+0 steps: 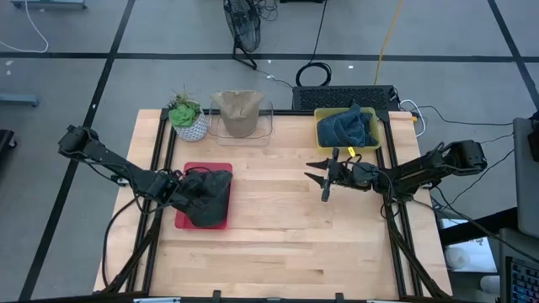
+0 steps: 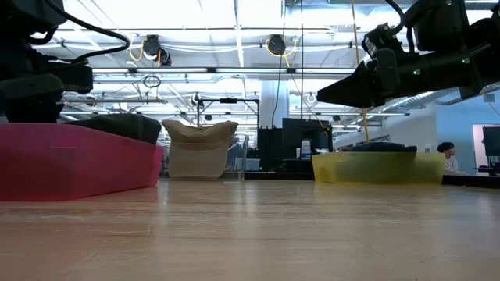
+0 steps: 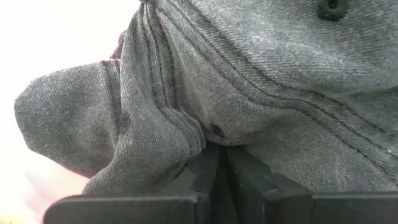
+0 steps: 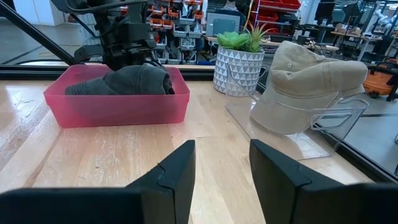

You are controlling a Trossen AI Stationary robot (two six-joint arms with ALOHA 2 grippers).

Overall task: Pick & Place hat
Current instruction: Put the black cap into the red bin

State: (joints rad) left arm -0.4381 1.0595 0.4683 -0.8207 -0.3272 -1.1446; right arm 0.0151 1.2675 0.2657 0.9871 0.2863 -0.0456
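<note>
A dark grey hat point(image 1: 209, 195) lies in a red bin point(image 1: 189, 220) at the table's left, rising a little above the rim point(image 4: 118, 93). My left gripper point(image 1: 187, 187) reaches down into the bin and is shut on the hat's cloth point(image 3: 186, 93). My right gripper point(image 1: 317, 178) hangs open above the table's middle right, level, pointing toward the red bin, with nothing between its fingers point(image 4: 177, 174). My left gripper pinches a bunched fold of the grey hat near a stitched seam point(image 3: 208, 132) between its two fingertips point(image 3: 202, 171). It comes from above, slanting down from the table's left. The hat stays lying in the red bin; the cloth around the hold is wrinkled and slack.
A beige hat point(image 1: 238, 112) sits in a clear container point(image 1: 265, 128) at the far middle, beside a potted plant point(image 1: 187, 118). A yellow bin point(image 1: 324, 135) with a blue hat point(image 1: 349, 126) stands at the far right. Bare wood point(image 1: 269, 244) lies near the front.
</note>
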